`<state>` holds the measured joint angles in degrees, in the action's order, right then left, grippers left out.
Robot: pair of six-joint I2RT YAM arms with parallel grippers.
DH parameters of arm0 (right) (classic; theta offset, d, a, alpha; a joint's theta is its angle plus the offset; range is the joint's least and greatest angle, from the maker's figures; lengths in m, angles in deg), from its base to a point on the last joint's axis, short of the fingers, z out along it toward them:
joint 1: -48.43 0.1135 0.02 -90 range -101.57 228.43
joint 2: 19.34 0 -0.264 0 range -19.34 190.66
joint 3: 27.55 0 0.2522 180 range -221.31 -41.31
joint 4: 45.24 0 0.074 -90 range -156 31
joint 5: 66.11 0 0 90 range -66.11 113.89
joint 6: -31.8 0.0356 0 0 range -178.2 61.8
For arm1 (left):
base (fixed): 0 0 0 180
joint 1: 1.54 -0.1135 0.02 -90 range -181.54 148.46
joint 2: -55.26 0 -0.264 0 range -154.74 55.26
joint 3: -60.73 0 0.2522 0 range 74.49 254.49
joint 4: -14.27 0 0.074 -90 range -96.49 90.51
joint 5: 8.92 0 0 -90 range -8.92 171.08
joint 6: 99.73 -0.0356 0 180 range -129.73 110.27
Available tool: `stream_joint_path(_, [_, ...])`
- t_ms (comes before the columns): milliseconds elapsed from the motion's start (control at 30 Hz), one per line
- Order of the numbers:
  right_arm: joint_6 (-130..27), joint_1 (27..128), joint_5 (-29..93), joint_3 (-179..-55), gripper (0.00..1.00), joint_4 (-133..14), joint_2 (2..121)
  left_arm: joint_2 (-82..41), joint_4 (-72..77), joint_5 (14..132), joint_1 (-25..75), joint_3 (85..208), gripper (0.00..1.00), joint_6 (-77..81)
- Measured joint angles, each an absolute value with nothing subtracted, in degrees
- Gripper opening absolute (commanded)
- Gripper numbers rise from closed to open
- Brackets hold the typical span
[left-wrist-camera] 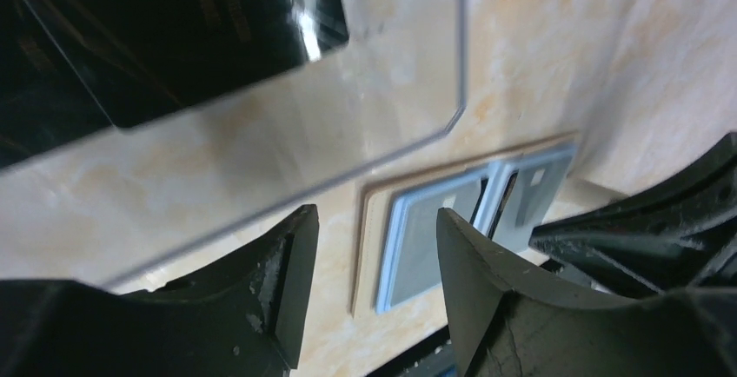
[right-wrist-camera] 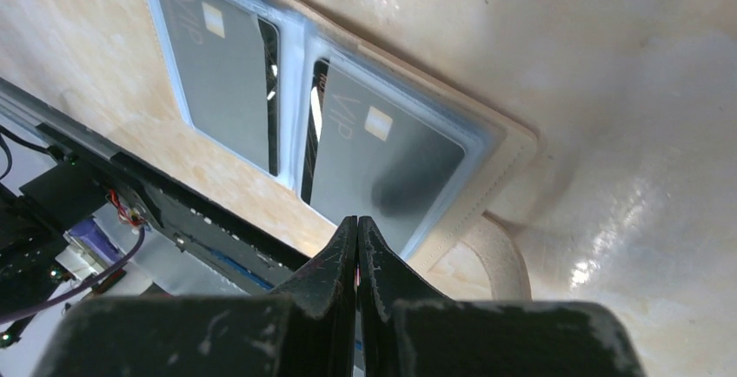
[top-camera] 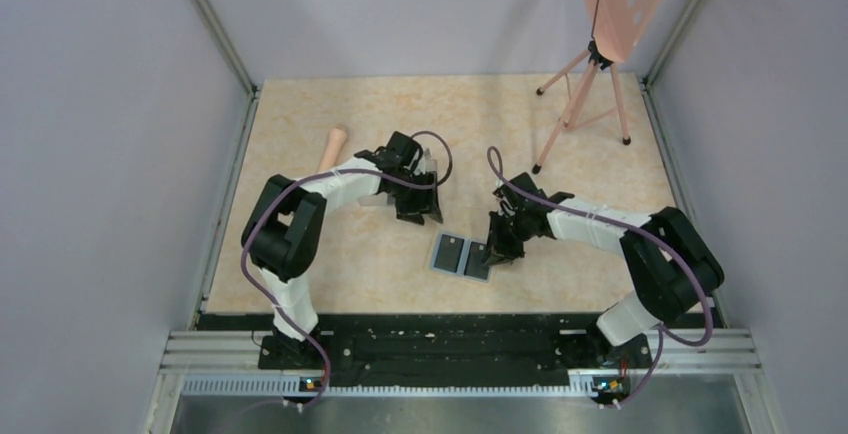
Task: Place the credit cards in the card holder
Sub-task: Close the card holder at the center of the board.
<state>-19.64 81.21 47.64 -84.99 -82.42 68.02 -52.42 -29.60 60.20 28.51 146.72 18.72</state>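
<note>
Overlapping card holder [top-camera: 450, 252] edge, closed right hand [top-camera: 493, 258], credit cards [right-wrist-camera: 382, 164] seemingly pocketed

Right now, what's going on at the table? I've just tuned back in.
The card holder lies open and flat on the table, with credit cards tucked into both pockets. The right pincer is shut, its tip at the holder's near edge; I can't tell whether it touches. The left pincer is open in front of a clear plastic box, which holds what look like more black cards. It grips nothing.
</note>
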Motion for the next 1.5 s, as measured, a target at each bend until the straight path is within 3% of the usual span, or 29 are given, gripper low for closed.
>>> stream_joint_path(300, [-19.59,81.80,47.94,-85.28,0.00,-80.78,70.66,-45.42,-24.92,55.50,29.16,132.20,0.58,25.41])
stream_joint_path(1133, [-18.61,81.82,50.52,-83.68,0.00,-76.52,71.60,-41.47,-15.04,42.87,32.48,129.91,0.45,32.62])
stream_joint_path(1267, [-18.59,81.82,50.57,-83.68,0.00,-76.50,71.64,-42.15,-16.31,43.46,34.41,130.94,0.35,32.09])
stream_joint_path(1333, [-18.59,81.82,50.59,-83.68,0.00,-76.50,71.64,-42.71,-18.38,45.10,35.35,132.31,0.23,30.98])
stream_joint_path(1400, [-18.61,81.82,50.63,-83.68,0.00,-76.48,71.69,-42.78,-19.65,46.43,35.85,132.97,0.02,30.37])
stream_joint_path(1500, [-18.61,81.82,50.67,-83.68,0.00,-76.50,71.69,-42.74,-21.40,48.29,36.18,133.45,0.00,29.06])
